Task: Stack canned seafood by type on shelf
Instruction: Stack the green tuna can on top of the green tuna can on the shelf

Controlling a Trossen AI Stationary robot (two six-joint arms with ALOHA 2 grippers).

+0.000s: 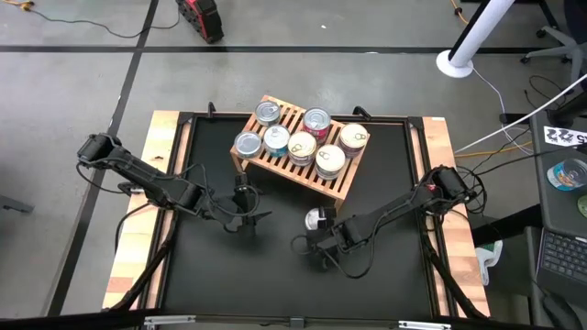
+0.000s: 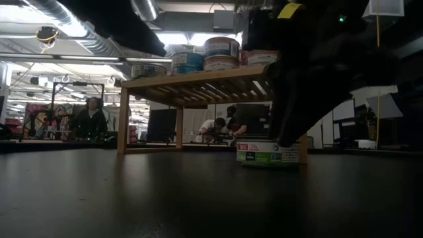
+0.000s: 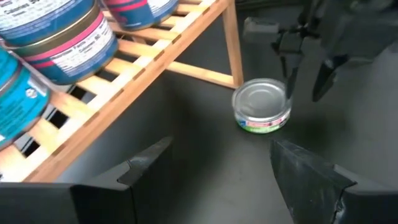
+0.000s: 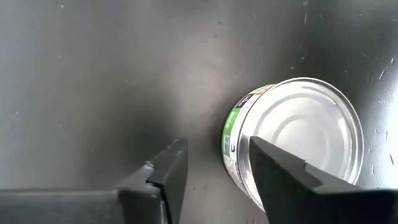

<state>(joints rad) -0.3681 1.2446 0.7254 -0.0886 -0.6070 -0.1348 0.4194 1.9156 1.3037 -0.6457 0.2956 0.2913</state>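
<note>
The shelf [image 1: 323, 176], a low slatted wooden rack, stands at the far middle of the black mat with several tins of canned seafood [image 1: 303, 145] on top. One green-labelled can [image 1: 317, 218] sits flat on the mat just in front of the shelf's near right leg [image 3: 262, 106]. My right gripper [image 4: 217, 146] hangs over this can, open and pointing steeply down. One of its fingers [image 4: 283, 171] is above the lid's edge and the other [image 4: 166, 171] is beside the can wall. My left gripper [image 1: 246, 218] waits open to the can's left, above the mat. My right gripper comes at the green-labelled can from above, slanting from the near right. One finger stands over the lid near its rim [image 4: 249, 140] and the other stands outside the wall. I cannot tell whether either finger touches the can, which rests flat on the mat.
Wooden boards [image 1: 165, 156] run along both sides of the mat. Open mat [image 1: 275, 275] lies on the near side. The shelf's legs [image 2: 123, 119] stand close behind the can. People [image 2: 89, 122] show in the room beyond the table.
</note>
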